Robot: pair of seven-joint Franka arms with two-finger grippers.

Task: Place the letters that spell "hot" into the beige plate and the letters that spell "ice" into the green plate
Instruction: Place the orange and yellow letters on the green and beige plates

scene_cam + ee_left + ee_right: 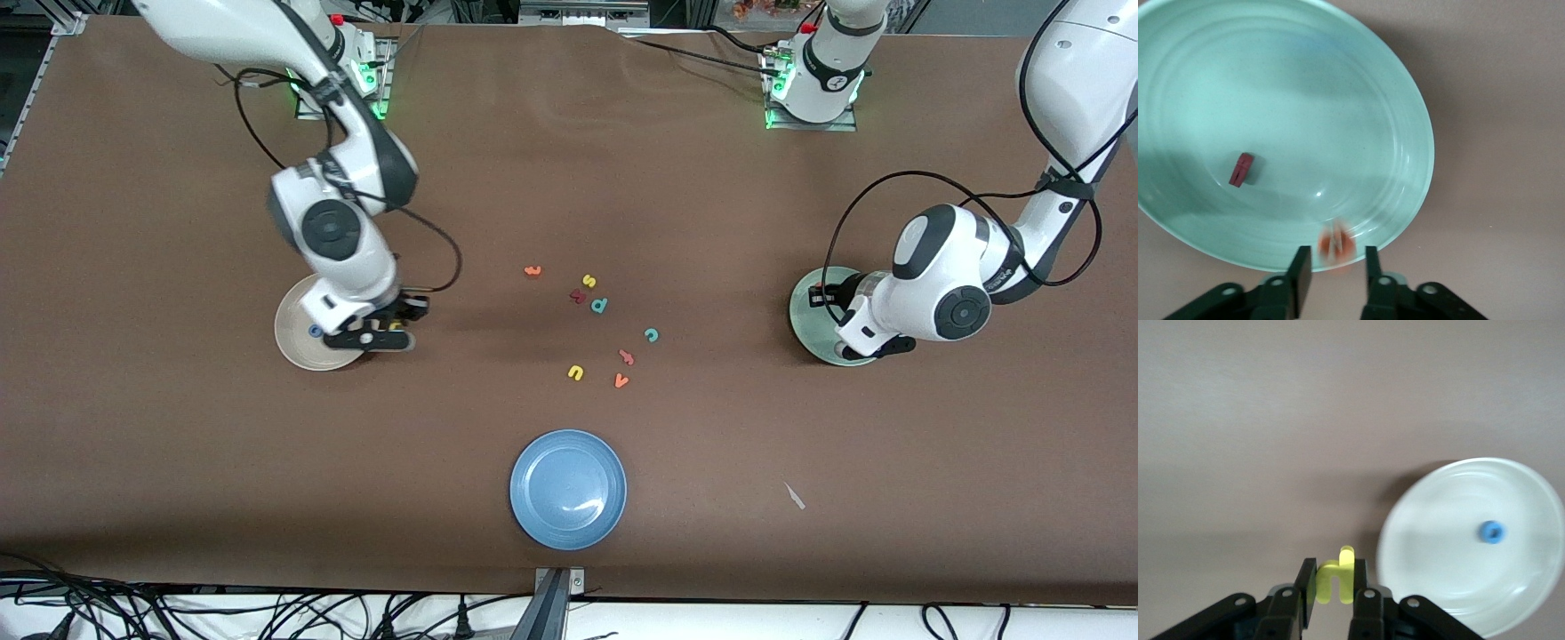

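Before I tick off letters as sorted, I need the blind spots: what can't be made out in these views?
- Orange letter, left wrist view: blurred over the green plate rim, so which letter it is cannot be read.
- Green plate, front view: mostly covered by the left arm; contents hidden.
- Beige plate, front view: partly covered by the right arm.
- Dark red piece beside the yellow s, front view: too small to read.

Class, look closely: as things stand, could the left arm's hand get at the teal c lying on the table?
Probably yes: the teal c lies apart from other letters, uncovered. The left hand is over the green plate, an orange letter between its fingers.
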